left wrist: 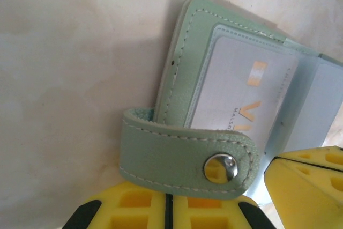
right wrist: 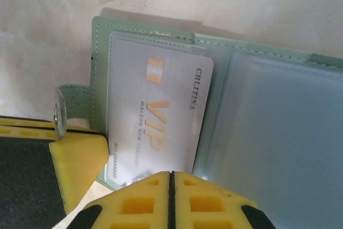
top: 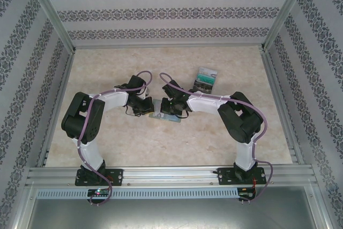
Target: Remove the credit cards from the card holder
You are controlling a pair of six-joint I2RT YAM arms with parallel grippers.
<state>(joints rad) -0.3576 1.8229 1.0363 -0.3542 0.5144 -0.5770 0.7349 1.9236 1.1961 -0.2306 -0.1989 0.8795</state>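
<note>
One stitched, seemingly leather card holder (left wrist: 185, 79)

Top view: bright, even, diffuse light. Table (top: 134, 143) is slightly washed out, with faint soft shadows under the arms (top: 88, 116). Rails (top: 171, 174) bow a bit toward frame edges.

Left wrist view: soft overall. Yellow fingers (left wrist: 134, 207) at bottom are blurred. Hot glint on metal snap (left wrist: 220, 165), shadow band above card holder (left wrist: 182, 79).

Right wrist view: silver card (right wrist: 155, 111) glares pale, print readable; right side hazy.
</note>
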